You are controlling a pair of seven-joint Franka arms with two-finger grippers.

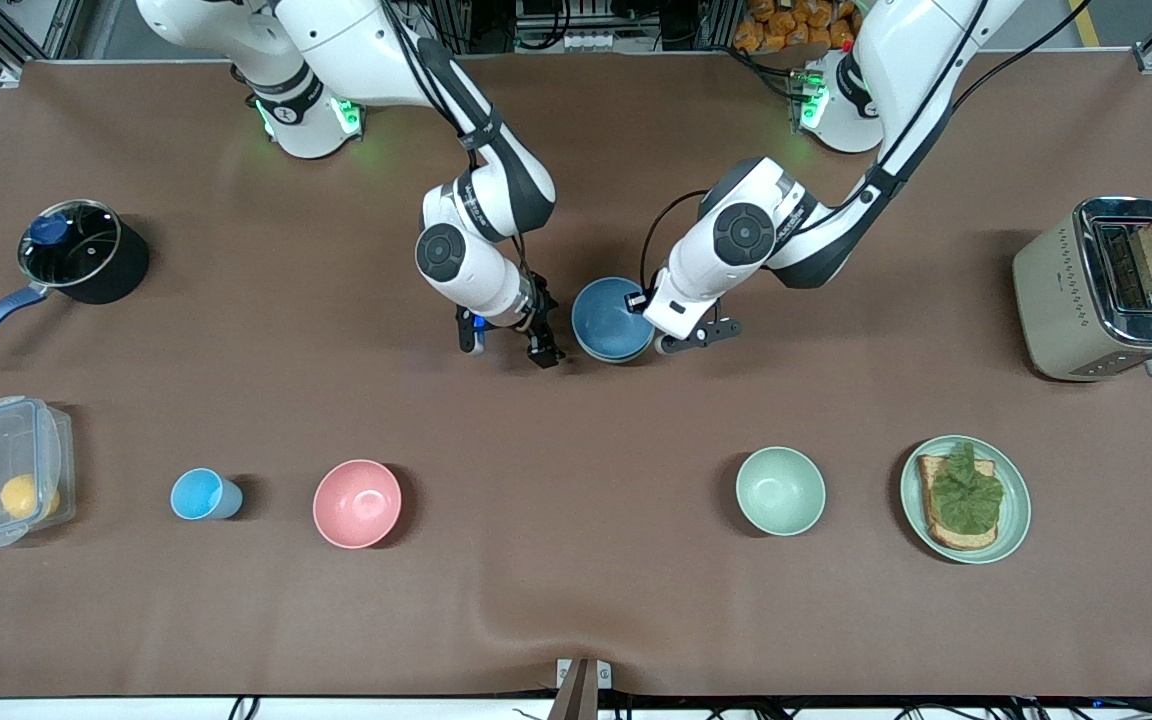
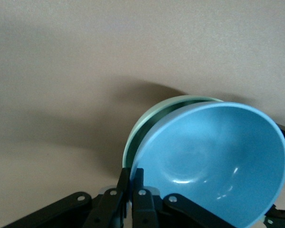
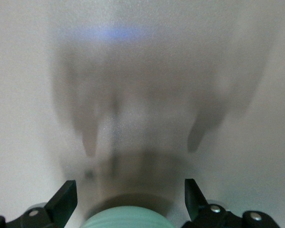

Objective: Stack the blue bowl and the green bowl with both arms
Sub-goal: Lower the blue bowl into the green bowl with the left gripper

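The left pincer (image 2: 132, 187) is clenched on the rim of the blue bowl (image 1: 608, 318), tilted inside the green bowl (image 2: 145, 124) mid-tabletop. Beside the blue bowl, the right pincer (image 1: 506, 345) hangs released over bare cloth. Letting go while tilted could tip the stack.

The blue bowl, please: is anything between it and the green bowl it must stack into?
Nothing visible. The left claw, shut on the blue bowl at its rim, holds it tilted directly over the green bowl, which shows beneath. The right claw is open beside the green bowl, holding nothing.
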